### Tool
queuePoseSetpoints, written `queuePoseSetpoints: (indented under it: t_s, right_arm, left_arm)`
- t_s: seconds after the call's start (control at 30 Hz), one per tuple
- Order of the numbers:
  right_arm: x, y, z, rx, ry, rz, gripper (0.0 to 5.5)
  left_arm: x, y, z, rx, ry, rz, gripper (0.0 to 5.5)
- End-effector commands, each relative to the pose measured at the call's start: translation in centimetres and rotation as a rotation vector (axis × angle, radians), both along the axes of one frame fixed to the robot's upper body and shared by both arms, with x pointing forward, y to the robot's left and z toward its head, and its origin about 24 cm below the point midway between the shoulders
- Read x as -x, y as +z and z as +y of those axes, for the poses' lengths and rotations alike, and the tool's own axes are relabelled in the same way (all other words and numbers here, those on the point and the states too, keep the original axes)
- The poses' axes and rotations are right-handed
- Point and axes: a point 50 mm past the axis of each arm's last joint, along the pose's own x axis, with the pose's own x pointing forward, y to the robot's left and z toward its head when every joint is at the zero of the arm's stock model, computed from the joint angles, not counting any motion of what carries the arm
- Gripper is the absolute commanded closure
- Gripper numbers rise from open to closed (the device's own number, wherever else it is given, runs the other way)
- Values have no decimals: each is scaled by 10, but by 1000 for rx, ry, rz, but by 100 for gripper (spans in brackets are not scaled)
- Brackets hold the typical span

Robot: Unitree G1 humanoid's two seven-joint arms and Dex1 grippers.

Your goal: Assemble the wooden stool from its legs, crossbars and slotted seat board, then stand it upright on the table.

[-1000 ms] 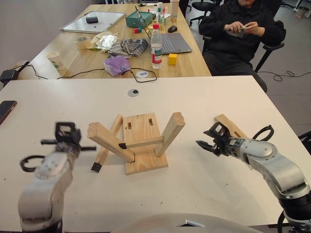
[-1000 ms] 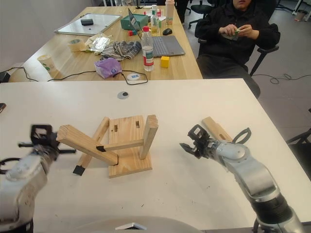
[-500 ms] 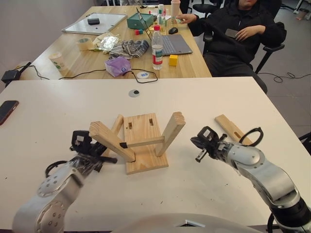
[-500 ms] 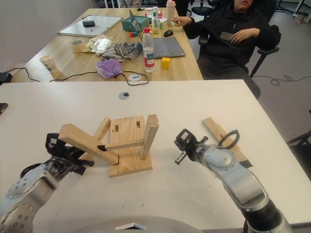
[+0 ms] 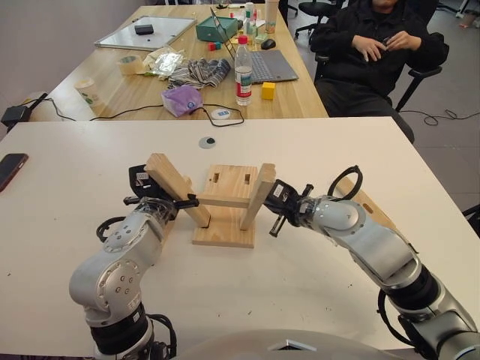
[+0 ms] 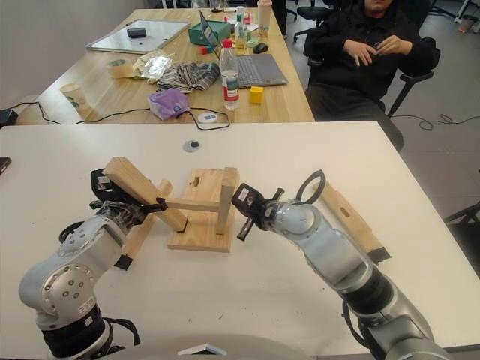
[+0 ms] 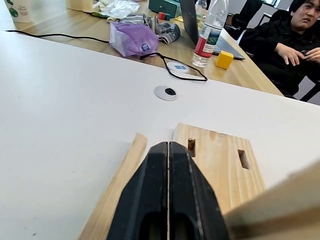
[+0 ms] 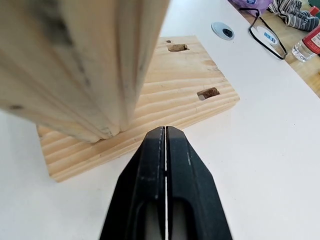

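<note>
- The seat board (image 5: 225, 229) lies flat on the table (image 5: 315, 154), with 2 legs (image 5: 259, 196) and 1 crossbar (image 5: 225, 202) standing on it.
- The left gripper (image 7: 168, 145) and right gripper (image 8: 165, 129) are pinched together, empty, each beside a leg.
- The legs should be pressed squarely into the slots (image 8: 208, 93), and tipping avoided.

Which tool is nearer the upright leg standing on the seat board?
Right. The right tool sits right beside the upright leg; the left tool is across the crossbar, by the tilted leg.
</note>
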Motion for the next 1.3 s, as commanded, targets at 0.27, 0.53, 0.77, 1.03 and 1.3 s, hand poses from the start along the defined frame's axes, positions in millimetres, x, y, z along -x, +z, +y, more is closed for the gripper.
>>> queuePoseSetpoints:
  t_s: [0.27, 0.53, 0.77, 1.03, 1.3]
  right_arm:
    - [-62, 107, -42, -538, -217, -441, 548]
    - [-16, 178, -7, -1130, 334, -313, 548]
    - [-7, 102, 8, -927, 360, -34, 548]
    - [-6, 70, 16, -866, 377, 40, 548]
    - [-35, 184, -42, -1553, 231, -135, 548]
  left_arm:
    - [-39, 130, 81, 53, 1, -590, 550]
    - [-20, 170, 5, 249, -576, -659, 550]
    - [-19, 100, 13, 277, -517, -384, 550]
    - [-18, 75, 15, 350, -492, -367, 550]
    - [-25, 99, 72, 403, -97, -421, 550]
